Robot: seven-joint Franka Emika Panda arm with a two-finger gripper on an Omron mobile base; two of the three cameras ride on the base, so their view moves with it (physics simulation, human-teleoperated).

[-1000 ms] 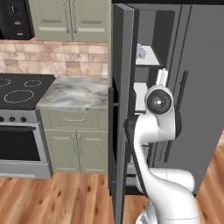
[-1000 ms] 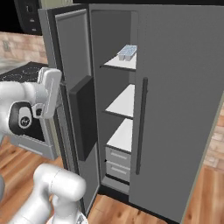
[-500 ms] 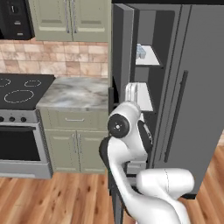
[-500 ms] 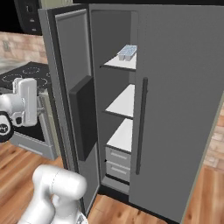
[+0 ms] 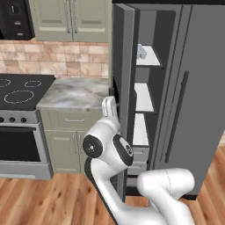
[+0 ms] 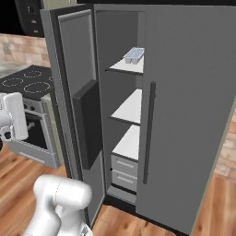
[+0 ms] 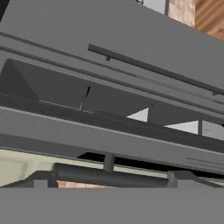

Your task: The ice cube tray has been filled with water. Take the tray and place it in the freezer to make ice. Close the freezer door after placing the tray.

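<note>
The gripper (image 5: 110,105) stands wide apart and holds nothing. Over the last second it has swung away from the open freezer compartment and across to the outer side of the freezer door (image 6: 76,115), where it now sits close against the door's edge, in front of the marble counter (image 5: 74,92). In the hand view the door's long dark bar handle (image 7: 109,175) lies straight ahead of the fingers, near but not yet between them.

That shift suggests the placing step is over and the closing step has begun: the ice cube tray (image 6: 134,55) already rests on the top shelf (image 6: 124,67) of the freezer (image 6: 124,115), its pale blue cells of water (image 6: 134,54) facing up. The door still stands wide open, so it remains to be pushed or pulled shut.

The door is a tall, narrow, smooth grey slab with a boxy black recess (image 6: 87,124) bulging from its inner face. The shelves are flat white panels, with two grey drawers (image 6: 123,173) below. Pale green panelled cabinets (image 5: 70,140) sit under the counter, beside a black-topped stove (image 5: 19,90), on a wood-plank floor (image 5: 44,202).
</note>
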